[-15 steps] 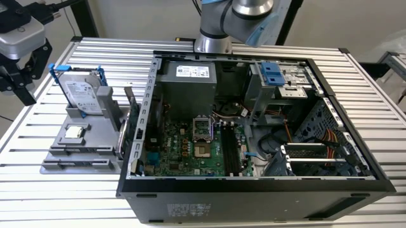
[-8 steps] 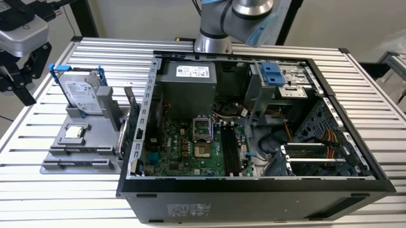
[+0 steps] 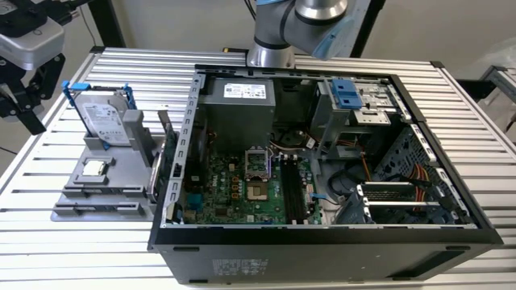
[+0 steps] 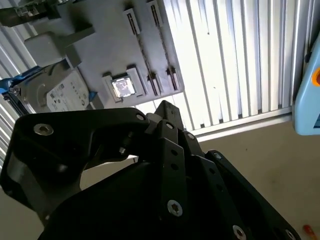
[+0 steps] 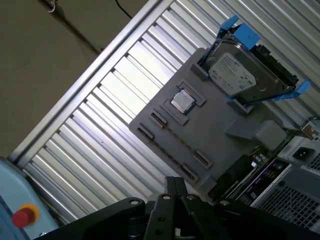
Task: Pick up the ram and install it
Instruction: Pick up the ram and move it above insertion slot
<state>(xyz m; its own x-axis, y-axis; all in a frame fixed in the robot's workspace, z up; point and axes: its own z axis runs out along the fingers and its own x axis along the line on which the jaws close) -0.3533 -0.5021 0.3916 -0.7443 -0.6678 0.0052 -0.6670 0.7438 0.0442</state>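
The ram [image 3: 164, 130] is two thin sticks standing on edge in the clips at the front of the grey holder [image 3: 89, 202], beside the open computer case [image 3: 322, 248]. In the first wrist view the ram [image 5: 254, 172] shows as two thin strips on the holder. My gripper [image 3: 23, 115] hangs off the table's edge at the exterior view's far left, well away from the ram. It is closed and holds nothing. Its black linkage [image 4: 165, 165] crosses both wrist views. Inside the case, dark memory slots [image 3: 292, 193] run along the green motherboard [image 3: 229, 190].
On the holder a silver hard drive in a blue frame [image 3: 105, 121] stands upright, and a small square processor chip [image 3: 95, 168] lies flat. A light blue box with a red button [image 5: 22, 216] sits beyond the slatted table's edge. The arm's base [image 3: 270, 51] stands behind the case.
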